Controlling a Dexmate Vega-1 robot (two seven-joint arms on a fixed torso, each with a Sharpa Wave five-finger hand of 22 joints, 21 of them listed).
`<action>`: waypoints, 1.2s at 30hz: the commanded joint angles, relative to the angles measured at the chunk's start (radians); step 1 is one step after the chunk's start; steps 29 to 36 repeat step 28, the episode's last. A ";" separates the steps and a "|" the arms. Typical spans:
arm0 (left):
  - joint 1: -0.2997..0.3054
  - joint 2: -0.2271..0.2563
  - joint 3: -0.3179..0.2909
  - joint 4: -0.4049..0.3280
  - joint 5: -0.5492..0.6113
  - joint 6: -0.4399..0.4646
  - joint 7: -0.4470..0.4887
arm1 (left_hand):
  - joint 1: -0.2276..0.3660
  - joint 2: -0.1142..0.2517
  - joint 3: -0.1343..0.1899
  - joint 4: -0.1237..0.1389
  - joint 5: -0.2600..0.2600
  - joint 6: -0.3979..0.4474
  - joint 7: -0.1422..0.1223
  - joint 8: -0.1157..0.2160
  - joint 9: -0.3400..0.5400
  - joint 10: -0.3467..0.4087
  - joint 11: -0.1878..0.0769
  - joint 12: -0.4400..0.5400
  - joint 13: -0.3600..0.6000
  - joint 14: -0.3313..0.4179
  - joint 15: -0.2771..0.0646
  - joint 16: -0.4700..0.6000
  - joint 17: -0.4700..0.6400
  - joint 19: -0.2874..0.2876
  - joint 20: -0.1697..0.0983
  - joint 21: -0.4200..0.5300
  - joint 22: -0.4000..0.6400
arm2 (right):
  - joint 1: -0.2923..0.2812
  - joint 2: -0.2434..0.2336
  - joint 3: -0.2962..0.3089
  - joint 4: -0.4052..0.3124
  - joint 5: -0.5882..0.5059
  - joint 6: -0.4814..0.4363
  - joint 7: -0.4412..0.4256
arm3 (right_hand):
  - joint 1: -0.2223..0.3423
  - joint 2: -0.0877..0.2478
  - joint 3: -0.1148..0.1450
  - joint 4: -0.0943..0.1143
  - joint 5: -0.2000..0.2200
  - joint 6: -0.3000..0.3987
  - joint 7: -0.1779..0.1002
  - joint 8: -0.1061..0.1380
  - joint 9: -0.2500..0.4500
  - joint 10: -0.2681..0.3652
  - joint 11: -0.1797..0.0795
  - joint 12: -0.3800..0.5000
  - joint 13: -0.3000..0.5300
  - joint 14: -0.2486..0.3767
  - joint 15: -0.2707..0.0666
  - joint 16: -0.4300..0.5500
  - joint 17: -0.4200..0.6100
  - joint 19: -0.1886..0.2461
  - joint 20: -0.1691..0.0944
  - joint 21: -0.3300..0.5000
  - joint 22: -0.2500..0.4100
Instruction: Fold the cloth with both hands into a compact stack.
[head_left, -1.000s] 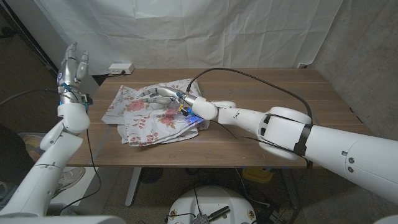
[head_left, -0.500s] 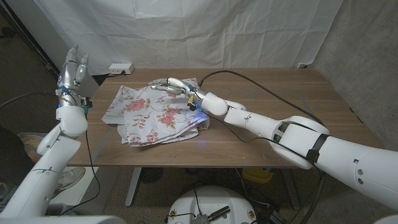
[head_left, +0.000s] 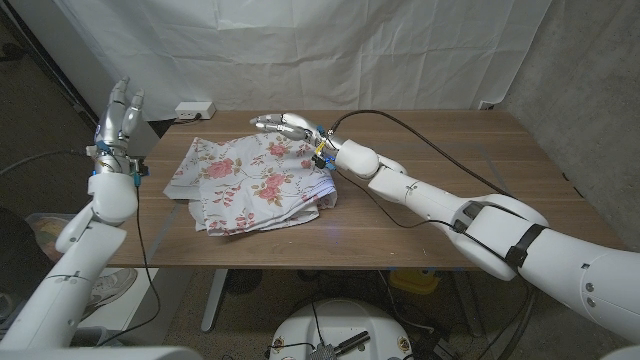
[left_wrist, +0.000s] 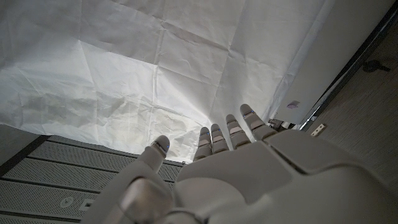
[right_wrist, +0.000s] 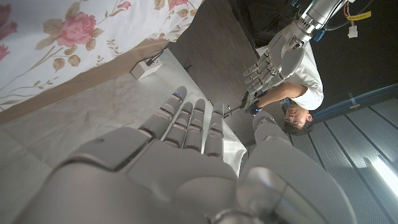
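The white cloth with pink roses (head_left: 245, 182) lies crumpled and partly folded on the left half of the wooden table (head_left: 450, 200). My right hand (head_left: 285, 123) hovers over the cloth's far edge with its fingers stretched out and nothing in them. In the right wrist view that hand (right_wrist: 180, 155) is open, with the cloth (right_wrist: 74, 31) past its fingers. My left hand (head_left: 118, 112) is raised off the table's left side, fingers apart and pointing up, holding nothing. In the left wrist view my left hand (left_wrist: 236, 168) faces the white backdrop.
A small white box (head_left: 194, 109) sits at the table's far left edge. A black cable (head_left: 420, 126) arcs over the table from my right wrist. White sheeting hangs behind the table. The right wrist view catches my left hand (right_wrist: 277, 62) and a person (right_wrist: 301, 109).
My right hand has lifted off the middle of the cloth and moved to its far edge, fingers about as open as before. The cloth stayed down. My left hand remains raised, almost still.
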 joint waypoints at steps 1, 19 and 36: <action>0.012 0.010 -0.016 0.016 -0.029 -0.029 -0.029 | 0.000 0.053 0.004 0.004 0.004 0.007 -0.002 0.002 0.000 -0.003 0.001 -0.001 0.001 0.000 0.003 -0.001 0.002 -0.001 0.007 -0.002 0.005 | -0.029 -0.037 0.075 -0.078 0.074 -0.039 0.067 | 0.004 -0.007 0.002 -0.008 0.003 -0.002 0.005 0.005 0.002 0.005 0.010 0.004 0.002 0.002 0.010 -0.001 -0.001 0.001 0.009 0.000 0.003; 0.016 0.025 -0.030 0.043 -0.047 -0.070 -0.052 | -0.001 0.055 0.004 0.006 0.005 0.006 -0.002 0.002 0.000 -0.002 0.002 -0.001 0.001 -0.001 0.002 -0.001 0.002 -0.002 0.005 -0.005 0.005 | -0.067 -0.037 0.166 -0.102 0.228 -0.117 0.155 | -0.025 -0.010 -0.003 -0.001 0.000 -0.008 0.008 0.000 0.002 0.020 0.018 0.005 0.003 0.052 0.043 0.013 0.004 0.054 0.056 0.015 0.004; 0.016 0.020 -0.033 0.036 -0.040 -0.072 -0.039 | -0.002 0.055 0.004 0.006 0.005 0.006 -0.003 0.002 0.000 -0.002 0.002 0.000 0.001 -0.001 0.001 0.000 0.002 -0.002 0.006 -0.007 0.005 | -0.065 -0.053 0.202 -0.110 0.247 -0.110 0.170 | -0.034 -0.009 -0.004 0.002 -0.001 -0.006 0.012 0.001 0.002 0.025 0.021 0.005 0.003 0.058 0.048 0.014 0.006 0.061 0.066 0.016 0.004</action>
